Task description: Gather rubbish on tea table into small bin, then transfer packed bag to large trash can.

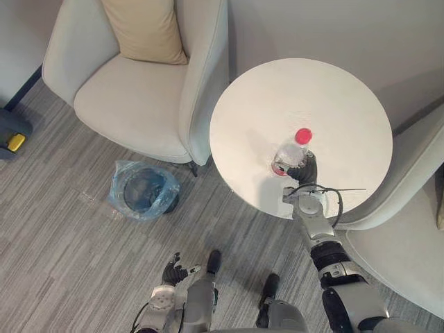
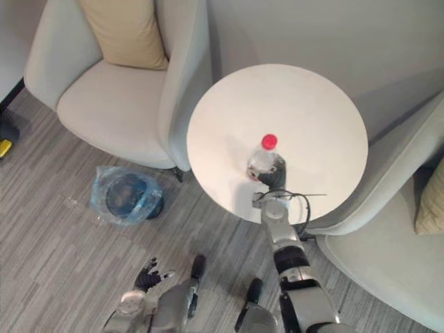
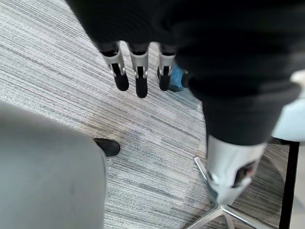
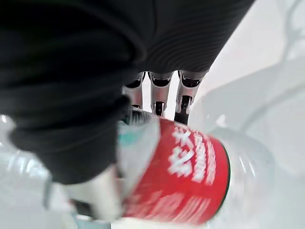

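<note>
A round white table [image 1: 333, 104] seen from above, with 1 clear plastic bottle [image 1: 291, 154] standing upright on it near the table's edge on the robot's side. The bottle has a red cap and a red label band around its lower body.

The right robot hand [image 1: 305, 168] is at the bottle's base on the side nearest the robot. In the right wrist view its fingers [image 4: 159, 93] run past the bottle's far side, with the label lying close against the palm. They are partly bent and closing round it.

The left robot hand [image 1: 173, 269] hangs low over the grey carpet, on the robot's side of the table. Its fingers [image 3: 140, 71] are relaxed and apart, holding nothing.

A small bin [image 1: 144, 189] lined with a blue bag sits on the floor to the robot's left of the table.

The bottle looks nearly empty, so it is probably light and easy to tip. Its thin, smooth walls would likely give under a hard squeeze. The labelled middle looks like the best place to wrap the fingers, using gentle pressure.
</note>
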